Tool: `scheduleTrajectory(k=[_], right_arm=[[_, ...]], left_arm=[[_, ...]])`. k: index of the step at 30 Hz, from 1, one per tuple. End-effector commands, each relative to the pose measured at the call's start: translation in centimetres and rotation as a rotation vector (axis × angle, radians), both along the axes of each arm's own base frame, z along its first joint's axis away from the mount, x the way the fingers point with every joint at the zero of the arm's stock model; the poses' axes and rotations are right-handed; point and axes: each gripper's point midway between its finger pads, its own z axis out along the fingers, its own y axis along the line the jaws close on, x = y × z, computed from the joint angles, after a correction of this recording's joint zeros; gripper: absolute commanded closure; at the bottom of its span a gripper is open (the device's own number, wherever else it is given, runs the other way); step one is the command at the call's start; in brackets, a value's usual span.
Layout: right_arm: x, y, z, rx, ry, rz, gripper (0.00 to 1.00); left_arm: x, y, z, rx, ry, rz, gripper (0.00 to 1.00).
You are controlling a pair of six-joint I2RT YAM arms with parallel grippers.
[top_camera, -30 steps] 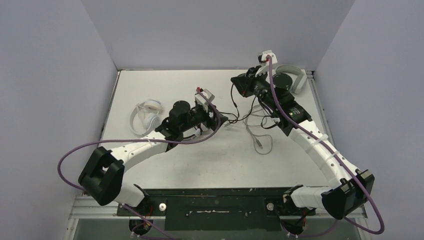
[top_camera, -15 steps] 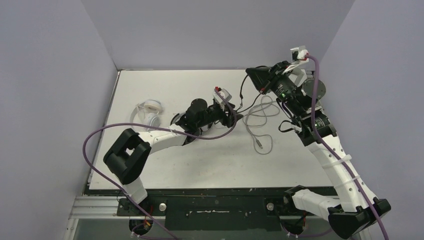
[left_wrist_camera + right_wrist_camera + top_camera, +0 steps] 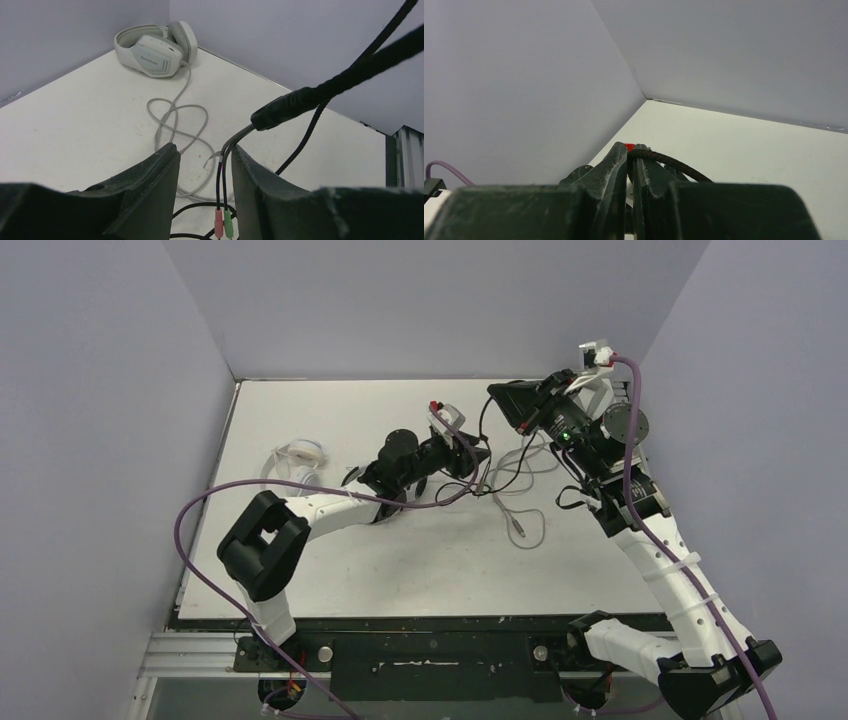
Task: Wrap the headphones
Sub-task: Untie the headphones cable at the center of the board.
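Far left: small white headphones [image 3: 297, 462] lie on the table [image 3: 350, 410] near the left wall. Nothing is touching them, and their thin lead is not resolvable from above.

Centre: left gripper [image 3: 204, 150] has its fingers apart. The black cable [image 3: 300, 97] ends in a thick junction just ahead of it. Two thin leads drop from there through the gap to the pink and green plugs [image 3: 223, 226] (loose, as far as I can see).

Beyond, in the far corner: grey headphones [image 3: 156, 47] with grey cable [image 3: 175, 117] in slack loops on the table. Not our job.

Right: right gripper [image 3: 630, 147] is raised, jaws closed on the black cable, which arches over the tips.

Black headset: it is partly hidden under the left arm.

Handling, my estimate: the braided cable is light and limp with a little spring, so it will sag and uncoil unless kept taut. The junction is the stiff spot, so I would grip the braid just behind it. I would avoid the thin leads, which look fragile and likely to slip. The headset body should be rigid and heavier, a good anchor to wind around.
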Motion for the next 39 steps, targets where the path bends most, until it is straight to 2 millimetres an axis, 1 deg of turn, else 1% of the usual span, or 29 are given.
scheduleTrajectory(k=[1,3,6,7,9,13,14,15,16,17,18,19,22,24,25,27,29,31,32,33,34,35,36,37,38,39], right_arm=[[-0.6,-0.2,1.9,0.049,-0.06,0.011,1.0],[-0.5,-0.4,1.8,0.047,-0.055,0.006,1.0],[-0.2,-0.6,1.5,0.043,-0.046,-0.006,1.0],[-0.1,-0.7,1.4,0.045,-0.044,-0.011,1.0],[-0.2,-0.6,1.5,0.054,-0.047,-0.001,1.0],[-0.2,-0.2,1.7,0.069,-0.046,0.021,1.0],[-0.2,-0.2,1.7,0.07,-0.045,0.023,1.0],[-0.3,-0.2,1.7,0.069,-0.043,0.026,1.0],[-0.4,-0.2,1.6,0.068,-0.042,0.025,1.0],[-0.4,-0.3,1.6,0.065,-0.043,0.021,1.0],[-0.5,-0.4,1.3,0.058,-0.04,0.021,1.0],[-0.5,-0.4,0.9,0.049,-0.032,0.018,1.0],[-0.3,-0.9,-0.7,0.015,0.002,-0.009,1.0],[-0.1,-1.6,-2.1,-0.008,0.027,-0.051,1.0],[0.1,-2.0,-3.0,-0.02,0.041,-0.072,1.0],[0.0,-2.5,-3.9,-0.033,0.048,-0.096,1.0],[0.1,-2.7,-4.6,-0.04,0.054,-0.112,1.0],[0.8,-3.3,-4.7,-0.042,0.058,-0.151,1.0],[1.3,-3.4,-4.6,-0.042,0.06,-0.165,1.0],[1.7,-3.6,-4.4,-0.042,0.055,-0.18,1.0],[2.1,-3.5,-4.3,-0.042,0.054,-0.187,1.0],[2.6,-3.5,-4.2,-0.045,0.055,-0.193,1.0],[3.0,-3.3,-4.0,-0.047,0.055,-0.189,1.0],[3.3,-3.0,-3.9,-0.05,0.056,-0.178,1.0],[3.4,-2.6,-3.5,-0.05,0.049,-0.158,1.0],[3.4,-2.2,-2.9,-0.045,0.038,-0.138,1.0]], left_arm=[[0.3,-0.8,3.3,-0.071,-0.085,-0.023,0.58],[-0.4,-1.2,3.2,-0.074,-0.087,-0.064,0.49],[-1.5,-1.2,3.0,-0.076,-0.086,-0.1,0.43],[-1.4,-1.0,2.7,-0.076,-0.08,-0.081,0.42],[-1.4,-0.7,2.7,-0.098,-0.082,-0.062,0.41],[-1.9,-1.8,2.1,-0.116,-0.056,-0.107,0.42],[-1.9,-2.2,2.0,-0.112,-0.058,-0.11,0.45],[-1.7,-2.4,1.8,-0.11,-0.056,-0.109,0.52],[-1.5,-2.4,1.6,-0.109,-0.052,-0.105,0.72],[-1.2,-2.4,1.7,-0.111,-0.052,-0.096,0.87],[-0.7,-2.2,1.7,-0.111,-0.049,-0.078,0.97],[-0.5,-1.9,2.2,-0.118,-0.056,-0.067,1.0],[0.1,-0.9,4.6,-0.145,-0.096,-0.045,1.0],[0.8,0.2,6.1,-0.143,-0.112,-0.003,1.0],[1.2,0.9,7.1,-0.147,-0.128,0.022,1.0],[1.5,1.9,9.2,-0.167,-0.162,0.065,1.0],[1.0,1.5,10.5,-0.167,-0.186,0.045,1.0],[0.5,1.0,10.8,-0.143,-0.185,0.027,1.0],[0.2,1.0,10.9,-0.148,-0.176,0.033,0.94],[0.0,1.4,10.1,-0.159,-0.148,0.048,0.82],[-0.4,1.9,10.1,-0.193,-0.13,0.061,0.71],[-1.2,2.1,9.8,-0.223,-0.113,0.059,0.61],[-2.1,2.2,9.6,-0.241,-0.108,0.054,0.54],[-3.0,2.1,9.2,-0.241,-0.12,0.043,0.48],[-3.6,1.8,8.6,-0.218,-0.133,0.042,0.38],[-3.8,1.3,7.8,-0.186,-0.137,0.051,0.29]])
